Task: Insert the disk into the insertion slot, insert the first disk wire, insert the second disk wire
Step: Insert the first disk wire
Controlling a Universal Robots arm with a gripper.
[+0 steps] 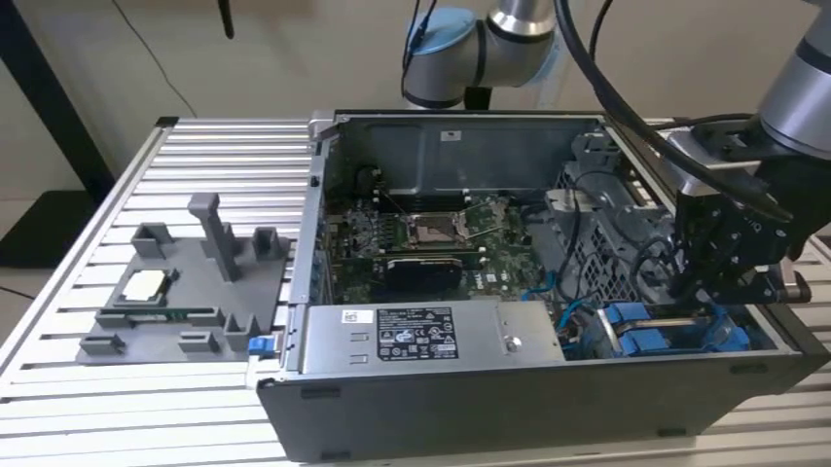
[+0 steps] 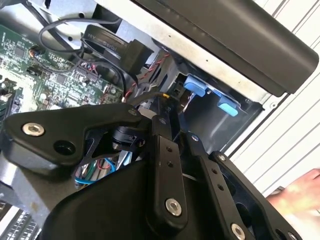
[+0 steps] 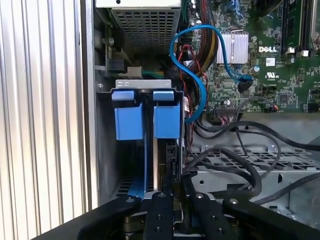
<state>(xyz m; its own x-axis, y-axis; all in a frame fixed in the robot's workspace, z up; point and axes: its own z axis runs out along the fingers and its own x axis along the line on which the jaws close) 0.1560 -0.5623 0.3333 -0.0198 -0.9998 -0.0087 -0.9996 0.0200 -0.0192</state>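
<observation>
We see the gripper (image 1: 711, 304) lowered into the near corner of the open case (image 1: 520, 404), at the exterior view's right end, and it is nearly closed. In the first wrist view the disk (image 3: 165, 122) stands on edge inside the slot (image 3: 104, 150), directly ahead of the gripper (image 3: 176, 192). Its two blue tabs (image 3: 129, 120) sit side by side at the end far from the tool. In the second wrist view the tabs (image 2: 196, 86) sit just beyond the gripper (image 2: 169, 112), against the case wall. A blue cable (image 3: 196, 80) loops beside the slot, on the board side of the gripper, and dark wires (image 3: 240, 165) lie near it (which of them belong to the disk we cannot tell). The board (image 1: 435, 233) lies farther from the gripper, towards the exterior view's left, and the supply box (image 1: 415, 336) sits between the board and the case's near wall. Well away from the gripper, outside the case, a grey tray (image 1: 182, 292) rests on the slatted table (image 1: 53, 389). A hand (image 2: 300, 192) shows beside the gripper's body, outside the case.
</observation>
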